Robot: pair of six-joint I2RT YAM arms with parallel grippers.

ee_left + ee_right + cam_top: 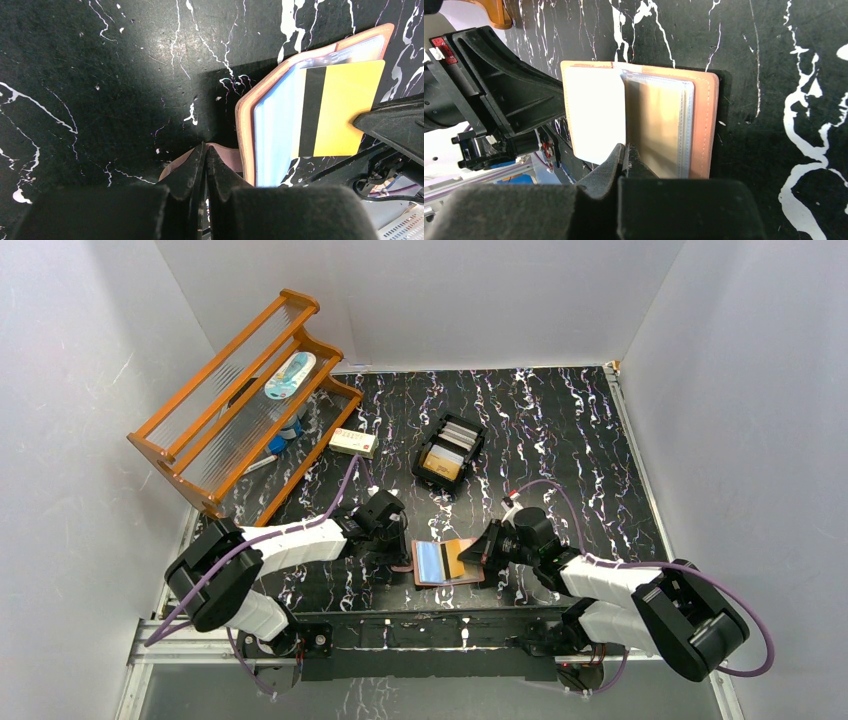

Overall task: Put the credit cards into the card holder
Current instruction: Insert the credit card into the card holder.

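Your top external camera sits high, above and behind the arm bases. It faces down and away over the whole counter (580, 440) to the far wall. Your left wrist camera looks down along the left fingers (185, 172), very close to the counter. Your right wrist camera does likewise past the right fingers (606, 167). All three views share the near-centre patch holding the open card holder (430, 562) and credit card (458, 558). Each wrist view also catches the opposite fingers.

White walls (480, 300), black marbled tabletop (570, 450)
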